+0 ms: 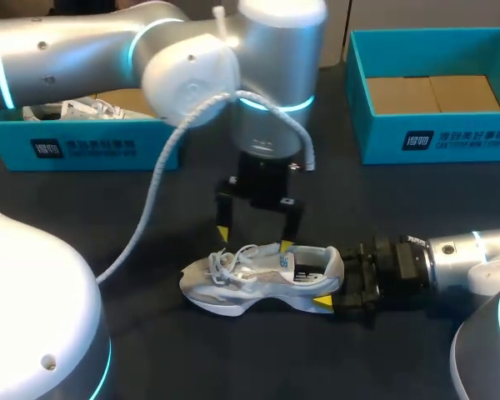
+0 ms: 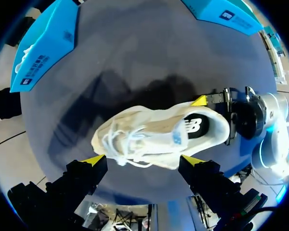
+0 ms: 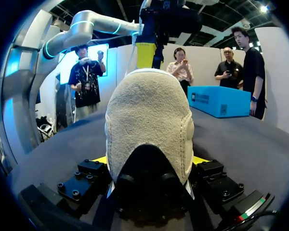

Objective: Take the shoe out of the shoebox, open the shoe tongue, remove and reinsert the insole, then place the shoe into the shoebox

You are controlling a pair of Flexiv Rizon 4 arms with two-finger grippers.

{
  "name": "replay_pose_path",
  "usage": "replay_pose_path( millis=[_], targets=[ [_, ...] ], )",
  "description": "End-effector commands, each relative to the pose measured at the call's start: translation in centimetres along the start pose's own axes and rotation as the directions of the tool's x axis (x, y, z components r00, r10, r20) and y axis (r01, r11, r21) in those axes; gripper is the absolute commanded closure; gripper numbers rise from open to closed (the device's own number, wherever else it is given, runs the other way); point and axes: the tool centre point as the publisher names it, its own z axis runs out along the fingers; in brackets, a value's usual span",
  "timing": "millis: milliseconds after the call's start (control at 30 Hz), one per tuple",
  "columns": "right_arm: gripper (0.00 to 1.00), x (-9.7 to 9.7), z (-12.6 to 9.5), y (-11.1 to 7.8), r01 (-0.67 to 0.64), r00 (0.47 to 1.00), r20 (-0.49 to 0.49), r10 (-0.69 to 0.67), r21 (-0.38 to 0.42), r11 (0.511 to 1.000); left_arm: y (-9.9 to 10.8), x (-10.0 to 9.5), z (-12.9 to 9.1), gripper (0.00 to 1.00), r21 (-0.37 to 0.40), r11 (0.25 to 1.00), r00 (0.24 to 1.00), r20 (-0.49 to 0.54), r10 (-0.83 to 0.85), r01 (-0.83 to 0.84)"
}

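The shoe [image 1: 262,279] sits on the dark table [image 1: 150,208], out of both boxes, with its toe to the left. The right claw [image 1: 332,285] is clamped on the heel [image 3: 147,125], I think to stop the shoe sliding. The left claw [image 1: 254,240] hangs just above the laces [image 2: 123,144], fingers wide apart, maybe ready to open the shoe up. The left box [image 1: 8,146] holds something white with laces. The right box [image 1: 375,125] shows only cardboard. Each box has a dark label [image 1: 458,139] with white print. The insole [image 2: 195,126] has a white mark.
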Motion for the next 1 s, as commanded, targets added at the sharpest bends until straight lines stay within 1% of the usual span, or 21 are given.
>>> replay_pose_path(
  millis=[33,200,333,367,633,867,1000],
  targets=[
    [1.00,0.1,0.0,0.1,0.000,1.000,0.001,0.000,0.003,1.000,-0.6,2.3,0.5,0.00,-0.006,1.000,0.998,0.061,0.001,0.000],
    [1.00,0.1,0.0,0.1,0.000,1.000,0.001,0.000,0.003,1.000,-1.2,3.5,0.9,0.00,-0.009,1.000,0.996,0.087,0.005,-0.004],
    [1.00,0.1,0.0,0.1,0.000,1.000,0.001,0.000,0.003,1.000,-1.7,4.1,1.3,0.00,-0.006,1.000,0.994,0.104,-0.020,0.020],
    [1.00,0.1,0.0,0.1,0.000,1.000,0.001,0.000,0.003,1.000,-1.9,4.2,1.5,0.00,-0.020,1.000,0.994,0.107,-0.020,0.023],
    [1.00,0.1,0.0,0.1,0.000,1.000,0.001,0.000,0.003,1.000,-2.6,4.6,3.0,0.00,-0.054,0.998,0.987,0.154,-0.036,0.044],
    [1.00,0.1,0.0,0.1,0.000,1.000,0.001,0.000,0.003,1.000,-2.7,4.5,4.6,0.00,-0.068,0.996,0.978,0.204,-0.041,0.056],
    [1.00,0.1,0.0,0.1,0.000,1.000,0.001,0.000,0.003,1.000,-2.9,4.4,5.1,0.00,-0.079,0.995,0.975,0.216,-0.047,0.066]
  ],
)
